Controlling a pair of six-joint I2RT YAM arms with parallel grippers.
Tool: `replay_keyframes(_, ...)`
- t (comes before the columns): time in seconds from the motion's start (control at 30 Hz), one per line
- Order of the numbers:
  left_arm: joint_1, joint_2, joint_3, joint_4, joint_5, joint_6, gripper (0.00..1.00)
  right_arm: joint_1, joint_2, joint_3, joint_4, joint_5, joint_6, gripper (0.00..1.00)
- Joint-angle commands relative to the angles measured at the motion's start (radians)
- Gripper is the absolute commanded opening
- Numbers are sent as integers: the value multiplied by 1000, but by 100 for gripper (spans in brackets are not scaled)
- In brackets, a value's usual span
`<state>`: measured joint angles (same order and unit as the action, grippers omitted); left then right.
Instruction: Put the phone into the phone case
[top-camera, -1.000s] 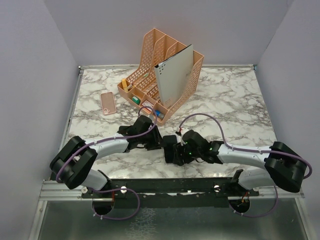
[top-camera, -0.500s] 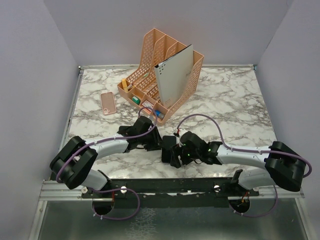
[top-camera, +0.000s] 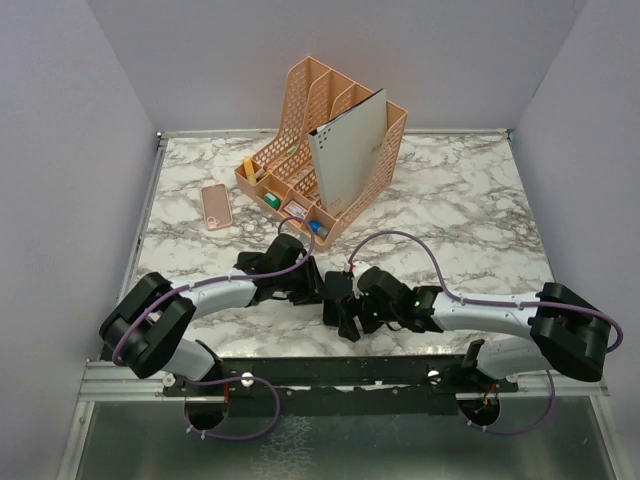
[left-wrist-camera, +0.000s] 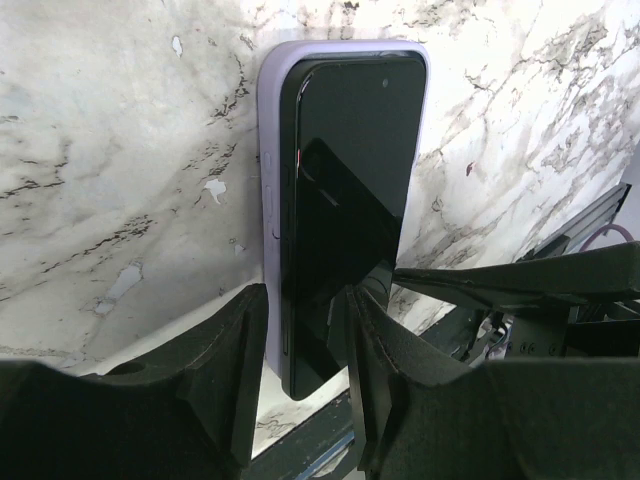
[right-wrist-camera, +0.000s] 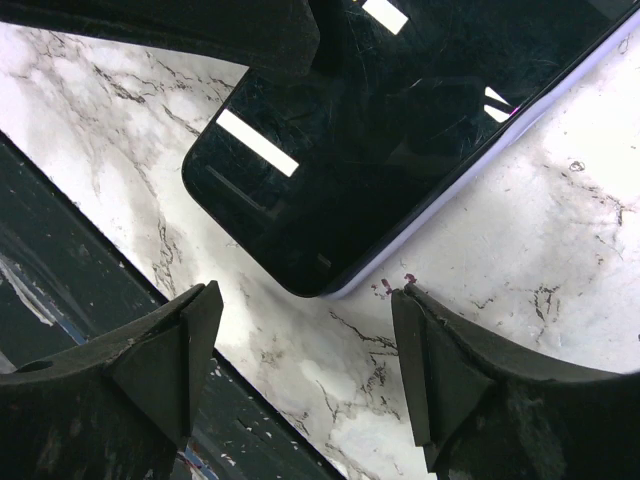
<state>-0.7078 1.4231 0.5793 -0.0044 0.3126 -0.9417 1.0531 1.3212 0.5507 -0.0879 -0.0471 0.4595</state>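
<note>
The phone (left-wrist-camera: 345, 200) is seen lying on the marble table (left-wrist-camera: 120, 150), near its front edge and between the two arms. The rim of the lilac phone case (left-wrist-camera: 268, 150) is visible around the phone's far end and one long side. Its near end is beneath the half-closed fingers of the left gripper (left-wrist-camera: 300, 335). The right gripper (right-wrist-camera: 305, 370) is spread wide over a corner of the phone, with nothing gripped.
</note>
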Motion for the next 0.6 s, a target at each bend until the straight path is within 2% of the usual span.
replay_keyframes(0.0, 4, -16, -3, -3, 33, 9, 41, 17, -12, 7, 3, 43, -37, 75)
replay_keyframes(0.27, 4, 6, -9, 1, 35, 8, 41, 33, 53, 14, 27, 133, -39, 71)
replay_keyframes(0.43, 2, 19, -13, 1, 42, 10, 42, 33, 52, -8, 70, 125, -31, 53)
replay_keyframes(0.57, -2, 31, -22, 43, 60, 4, 38, 33, 40, -21, 68, 134, -15, 39)
